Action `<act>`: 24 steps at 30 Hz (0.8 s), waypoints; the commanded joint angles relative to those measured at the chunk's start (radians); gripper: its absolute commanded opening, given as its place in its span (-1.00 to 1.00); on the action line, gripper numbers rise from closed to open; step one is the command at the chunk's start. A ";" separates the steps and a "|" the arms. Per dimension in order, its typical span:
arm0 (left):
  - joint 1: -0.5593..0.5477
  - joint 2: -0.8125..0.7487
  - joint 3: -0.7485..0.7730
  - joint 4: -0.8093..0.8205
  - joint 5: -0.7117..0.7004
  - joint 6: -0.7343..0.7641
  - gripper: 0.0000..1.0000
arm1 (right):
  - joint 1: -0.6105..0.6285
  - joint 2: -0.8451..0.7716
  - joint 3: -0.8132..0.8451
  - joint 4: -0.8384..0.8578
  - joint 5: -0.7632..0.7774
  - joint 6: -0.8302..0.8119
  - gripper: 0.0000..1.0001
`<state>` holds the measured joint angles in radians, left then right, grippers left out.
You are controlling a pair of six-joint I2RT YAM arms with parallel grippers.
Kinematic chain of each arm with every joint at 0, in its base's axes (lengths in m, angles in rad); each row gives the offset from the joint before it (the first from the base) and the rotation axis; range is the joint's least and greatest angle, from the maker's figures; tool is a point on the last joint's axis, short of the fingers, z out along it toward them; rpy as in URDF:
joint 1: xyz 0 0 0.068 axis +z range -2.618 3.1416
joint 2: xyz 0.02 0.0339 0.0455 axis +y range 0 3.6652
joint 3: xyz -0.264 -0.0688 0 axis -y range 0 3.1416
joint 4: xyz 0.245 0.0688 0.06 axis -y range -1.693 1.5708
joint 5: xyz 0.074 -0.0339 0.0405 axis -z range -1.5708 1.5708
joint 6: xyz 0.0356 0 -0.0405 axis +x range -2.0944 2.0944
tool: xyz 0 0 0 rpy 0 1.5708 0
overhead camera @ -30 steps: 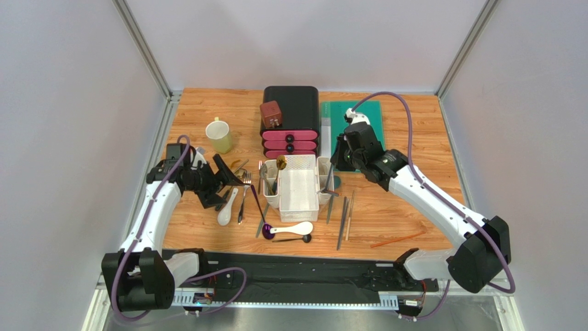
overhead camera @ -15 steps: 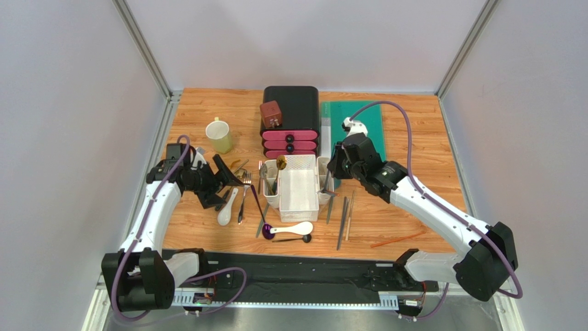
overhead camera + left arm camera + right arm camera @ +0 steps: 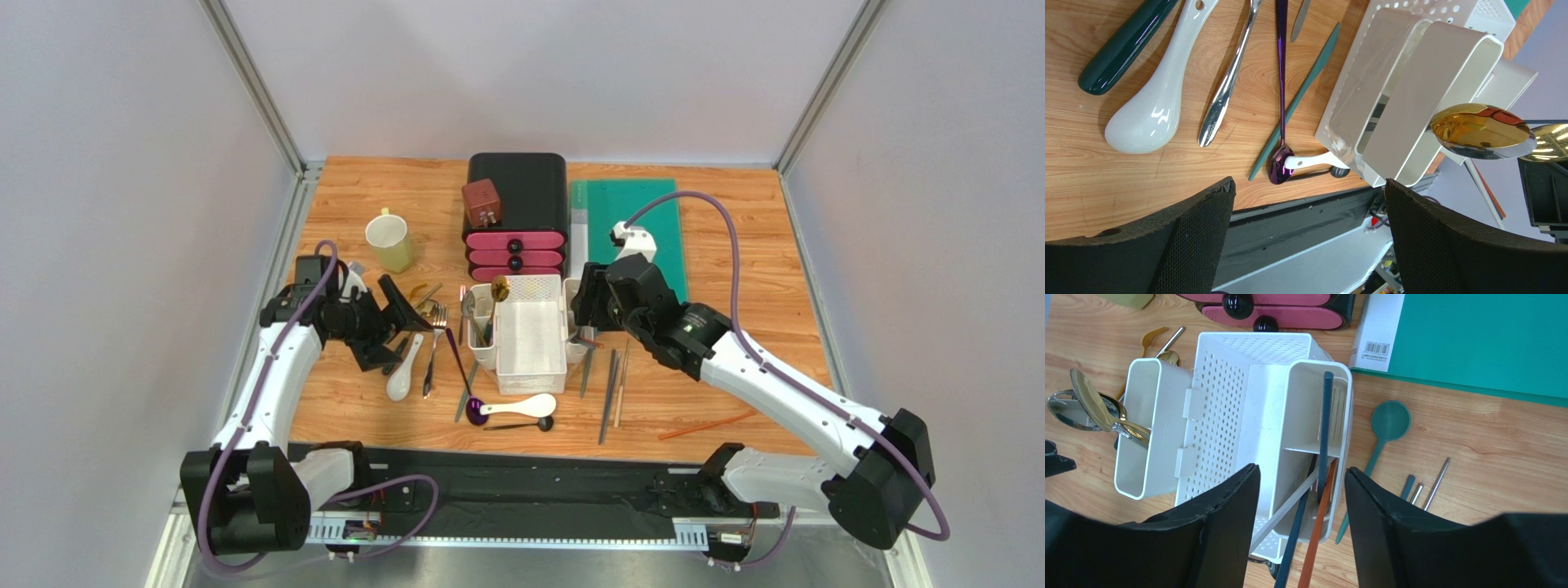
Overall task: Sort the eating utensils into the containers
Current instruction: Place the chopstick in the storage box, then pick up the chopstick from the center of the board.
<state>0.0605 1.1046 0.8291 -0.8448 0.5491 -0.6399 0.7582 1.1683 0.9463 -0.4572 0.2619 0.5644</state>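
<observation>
At the far left of the worktop (image 3: 368,184) stands a pale yellow mug (image 3: 390,241). Just in front of it the left tool (image 3: 395,328) hovers with its fingers spread wide and nothing between them. Below it lies a loose row of utensils. There is a dark green handle (image 3: 1125,43) and a white ceramic soup spoon (image 3: 1149,104) with its bowl toward the near edge. Next come a silver fork (image 3: 432,355), a long purple spoon (image 3: 1281,92) and a slim teal stick (image 3: 1296,104) slanting toward the caddy. By the purple spoon's bowl a second white soup spoon (image 3: 521,406) lies crosswise, with a black spoon (image 3: 540,424) just in front of it.

In the middle sits the white caddy (image 3: 530,331), backed by a black-and-pink drawer box (image 3: 516,214). The left side bin (image 3: 1146,435) holds a gold spoon (image 3: 1091,398) and a silver spoon (image 3: 1069,410), bowls up.

The right tool (image 3: 1301,471) hangs over the right side bin (image 3: 1303,416). Its fingers are parted on either side of a dark blue chopstick (image 3: 1324,429) and an orange chopstick (image 3: 1320,530) that stand in that bin. As far as I can see, neither finger touches them.

Further right, a teal spoon (image 3: 1385,425) lies flat on the wood just beside the caddy, and a green mat (image 3: 632,227) lies behind it. Nearer the front edge rest dark chopsticks (image 3: 607,398), a wooden chopstick (image 3: 621,386) beside them, and a reddish stick (image 3: 705,426) off to the right.
</observation>
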 commanded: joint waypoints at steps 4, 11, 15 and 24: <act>-0.002 -0.026 -0.008 0.010 0.018 0.020 0.91 | 0.006 -0.091 0.069 -0.122 0.173 0.061 0.22; -0.002 -0.029 -0.010 0.013 0.017 0.025 0.91 | -0.147 -0.136 0.095 -0.556 0.280 0.317 0.19; -0.002 -0.028 -0.021 0.027 0.018 0.023 0.91 | -0.461 -0.130 0.028 -0.699 -0.037 0.374 0.11; -0.001 -0.026 -0.082 0.093 0.058 -0.004 0.91 | -0.740 -0.059 0.011 -0.830 -0.230 0.394 0.11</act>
<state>0.0605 1.0935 0.7677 -0.8021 0.5747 -0.6407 0.0731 1.0756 0.9302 -1.1770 0.1226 0.9306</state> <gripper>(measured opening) 0.956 0.553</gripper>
